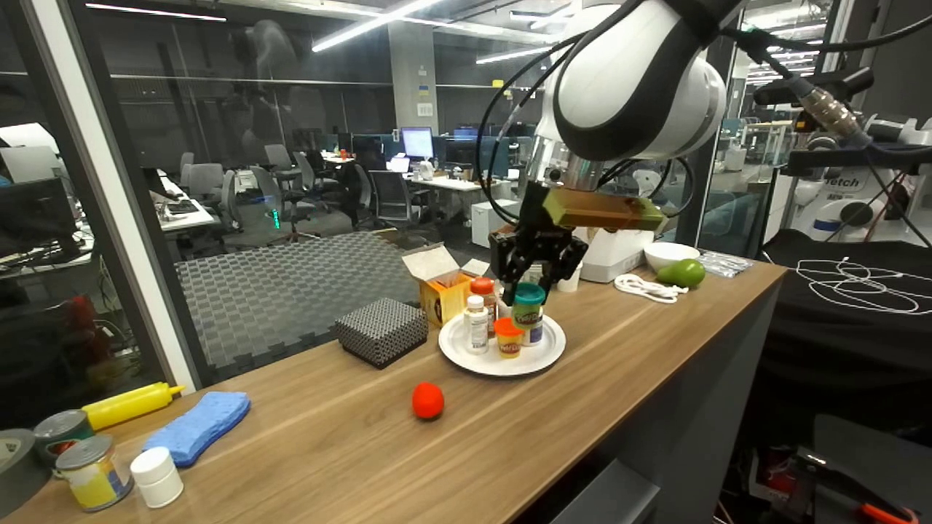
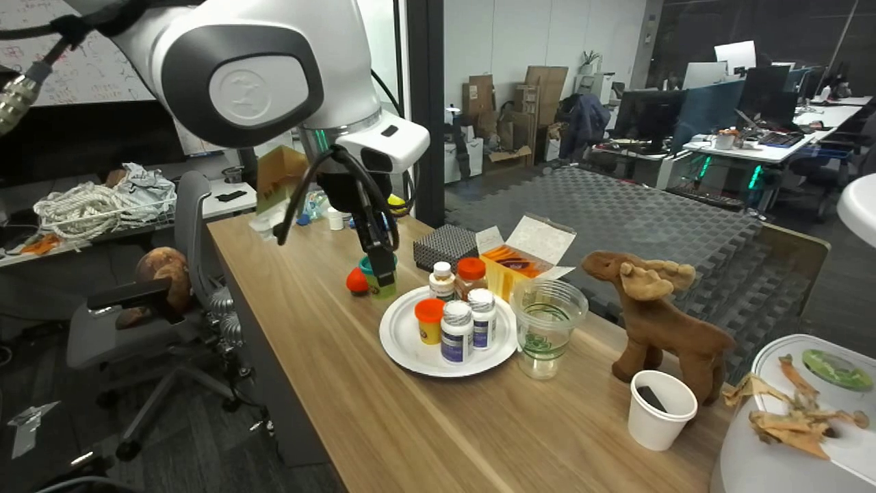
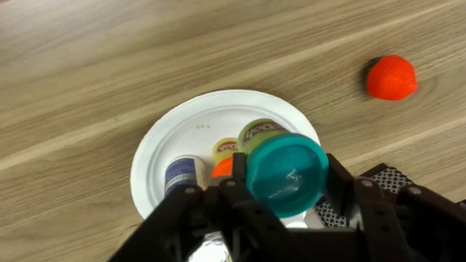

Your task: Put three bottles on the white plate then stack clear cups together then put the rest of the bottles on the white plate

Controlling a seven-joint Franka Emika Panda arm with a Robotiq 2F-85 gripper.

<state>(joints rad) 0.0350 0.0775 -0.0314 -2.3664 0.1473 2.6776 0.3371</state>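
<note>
My gripper (image 1: 527, 292) is shut on a green tub with a teal lid (image 3: 287, 178) and holds it above the edge of the white plate (image 1: 502, 368). On the plate stand an orange-lidded yellow tub (image 2: 429, 322), a white-capped bottle (image 1: 476, 327), a red-capped bottle (image 2: 471, 274) and two white bottles with purple labels, one nearer (image 2: 456, 335) and one behind (image 2: 482, 320). The clear cups (image 2: 544, 329) stand nested beside the plate in an exterior view. A small white bottle (image 1: 156, 477) stands far off along the table.
A red ball-like object (image 1: 428, 401) lies near the plate. A black patterned box (image 1: 382, 331) and an open yellow box (image 2: 517, 267) stand behind it. A toy moose (image 2: 657, 322) and a white paper cup (image 2: 660, 411) stand past the cups. Tins (image 1: 93, 473) and a blue sponge (image 1: 198, 426) lie farther off.
</note>
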